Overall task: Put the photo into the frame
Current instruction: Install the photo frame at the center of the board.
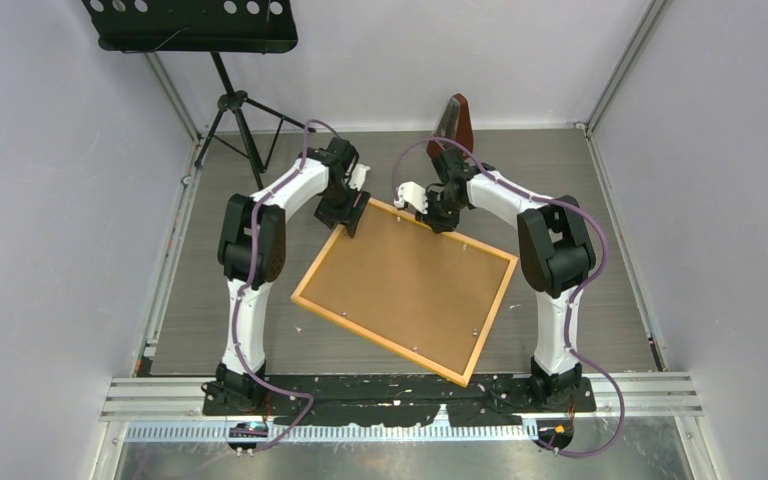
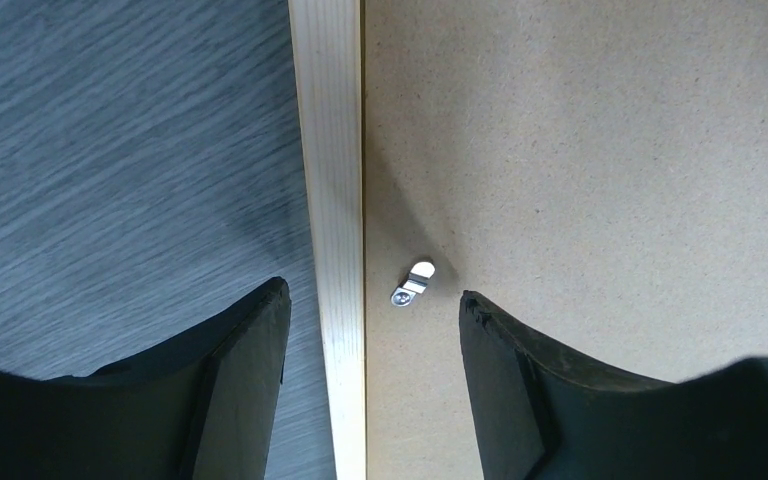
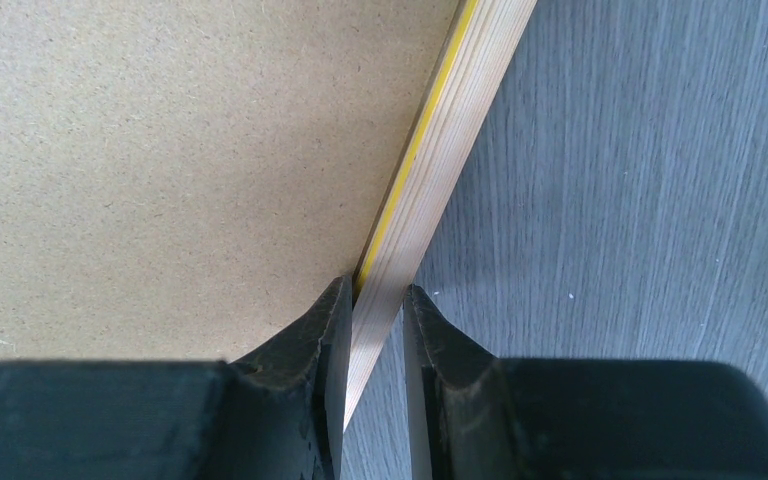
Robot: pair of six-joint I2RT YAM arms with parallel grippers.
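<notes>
Left claw (image 1: 348, 222) sits at the far left corner of the large rectangular frame of thin yellow-orange wooden strips (image 1: 490, 320). The frame lies flat and skewed on the grey wood-grain table (image 1: 620, 300), with a plain brown fibreboard backing sheet (image 1: 410, 285) filling it face up. From the left wrist I see that claw spread wide, straddling one pale strip. Its left finger (image 2: 230, 380) is over bare table and its right finger (image 2: 530, 390) is over the backing. I cannot tell whether either pad touches down. A small silver metal turn clip (image 2: 413, 283) lies between the fingers, just right of the strip, on the backing. Right claw (image 1: 437, 218) is at the frame's far edge, to the right of the left claw. In its wrist view the two black fingers are drawn close, pinching the strip between them, and a yellow painted edge shows on the strip's inner side. Backing lies to the left of that grip, table to the right. Beyond the right claw, near the far wall, a dark red-brown flat panel (image 1: 453, 120) stands on edge, too small to read. A black perforated music stand on a tripod (image 1: 190, 25) is well beyond the left claw.
</notes>
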